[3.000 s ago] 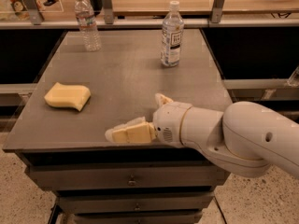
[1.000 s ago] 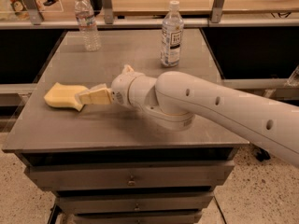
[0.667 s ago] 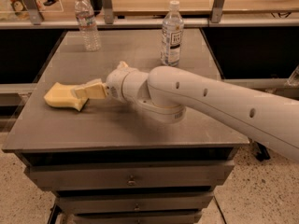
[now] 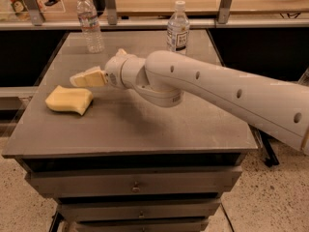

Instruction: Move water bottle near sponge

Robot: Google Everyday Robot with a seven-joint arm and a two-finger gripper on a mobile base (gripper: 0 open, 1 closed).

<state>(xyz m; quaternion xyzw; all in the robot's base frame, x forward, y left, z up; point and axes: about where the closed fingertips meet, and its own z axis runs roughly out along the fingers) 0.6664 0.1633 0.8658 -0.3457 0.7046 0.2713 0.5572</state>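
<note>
A white arm (image 4: 217, 88) is stretched across the grey table (image 4: 145, 127) from the right edge towards the left, held low and nearly level above the surface, with its thick wrist joint over the middle of the table. The gripper (image 4: 79, 79) is pointed left and is held above the table, just beyond the far side of the sponge (image 4: 69, 99). It is fully open; nothing is seen held in it. The sponge is laid flat near the left edge. The water bottle (image 4: 90, 23) is stood upright at the far left corner, well apart from the sponge. A second bottle (image 4: 177, 27) with a large white label is stood at the far edge, right of it.
</note>
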